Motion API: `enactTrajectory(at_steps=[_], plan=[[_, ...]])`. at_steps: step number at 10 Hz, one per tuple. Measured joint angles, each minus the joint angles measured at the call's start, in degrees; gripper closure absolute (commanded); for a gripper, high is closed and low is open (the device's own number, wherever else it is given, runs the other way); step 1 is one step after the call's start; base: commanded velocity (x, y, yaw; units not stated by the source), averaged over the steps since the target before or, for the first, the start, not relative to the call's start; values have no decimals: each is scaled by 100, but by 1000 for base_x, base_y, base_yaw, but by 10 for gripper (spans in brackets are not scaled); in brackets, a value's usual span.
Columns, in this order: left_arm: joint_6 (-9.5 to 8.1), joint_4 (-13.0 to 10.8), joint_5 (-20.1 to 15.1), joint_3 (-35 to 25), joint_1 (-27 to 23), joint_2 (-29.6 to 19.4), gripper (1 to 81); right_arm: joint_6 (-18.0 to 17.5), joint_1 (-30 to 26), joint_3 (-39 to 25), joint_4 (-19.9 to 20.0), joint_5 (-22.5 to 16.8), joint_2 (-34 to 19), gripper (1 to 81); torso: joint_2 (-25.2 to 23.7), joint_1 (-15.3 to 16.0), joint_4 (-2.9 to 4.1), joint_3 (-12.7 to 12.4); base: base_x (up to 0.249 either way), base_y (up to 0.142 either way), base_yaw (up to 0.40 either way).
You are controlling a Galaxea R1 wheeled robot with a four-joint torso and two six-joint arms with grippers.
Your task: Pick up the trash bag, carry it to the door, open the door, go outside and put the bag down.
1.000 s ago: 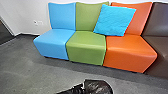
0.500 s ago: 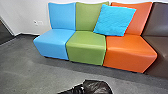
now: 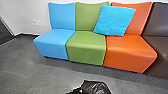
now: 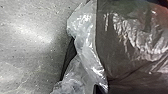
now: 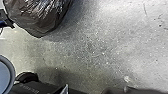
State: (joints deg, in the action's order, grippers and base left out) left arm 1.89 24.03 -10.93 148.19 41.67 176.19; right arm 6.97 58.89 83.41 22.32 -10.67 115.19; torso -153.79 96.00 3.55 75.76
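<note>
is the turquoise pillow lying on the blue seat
No, the turquoise pillow leans against the green and orange backrests.

Turquoise cushion (image 3: 114,20), speckled grey floor (image 5: 100,47).

The trash bag (image 4: 130,50) is glossy, crinkled plastic, the film (image 4: 86,47) shiny and translucent. The cushion (image 3: 113,21) looks like matt cloth, the seats (image 3: 86,41) smooth and softly glossy.

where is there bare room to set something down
Bare floor lies between the bag and the blue seat. The green seat is free too. It's crowded at the bag, and where the pillow leans.
</note>
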Motion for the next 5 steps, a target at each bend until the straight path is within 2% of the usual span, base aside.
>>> enactTrajectory(at_steps=[3, 5], plan=[[0, 0, -30, 2, 28, -33, 811, 0, 1, 2, -2, 0, -4, 10, 41, -24, 0, 0, 0, 0, 0], [6, 0, -402, -4, 55, -108, 811, 2, 0, 9, -2, 9, 2, 10, 352, -217, 0, 0, 0, 0, 0]])
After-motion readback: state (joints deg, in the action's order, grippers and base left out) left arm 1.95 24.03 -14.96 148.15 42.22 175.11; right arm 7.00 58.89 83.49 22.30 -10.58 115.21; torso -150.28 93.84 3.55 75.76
